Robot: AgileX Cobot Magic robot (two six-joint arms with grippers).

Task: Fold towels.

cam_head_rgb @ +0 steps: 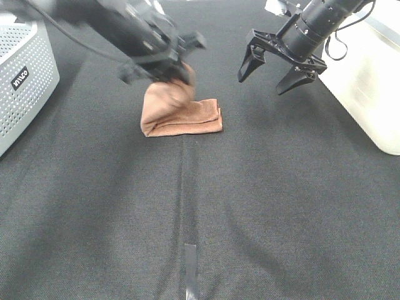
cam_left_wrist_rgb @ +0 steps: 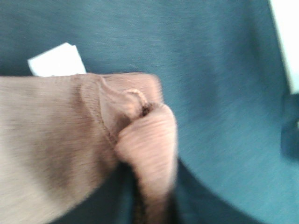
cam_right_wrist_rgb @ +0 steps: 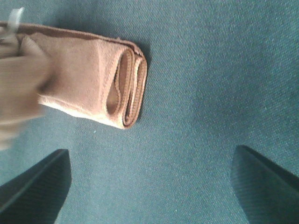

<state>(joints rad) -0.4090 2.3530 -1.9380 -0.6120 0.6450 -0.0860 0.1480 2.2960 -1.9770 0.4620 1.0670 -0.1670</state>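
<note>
Table [cam_head_rgb: 281,206] is covered in dark grey woven cloth, with a faint crease [cam_head_rgb: 184,181] running down the middle towards the near edge. A short grey tape strip [cam_head_rgb: 190,269] lies on that line near the front. The folded reddish-brown towel [cam_head_rgb: 187,119] sits mid-table, right part flat, left end raised. White perforated box [cam_head_rgb: 25,81] at the left edge, white bin [cam_head_rgb: 369,81] at the right.
</note>
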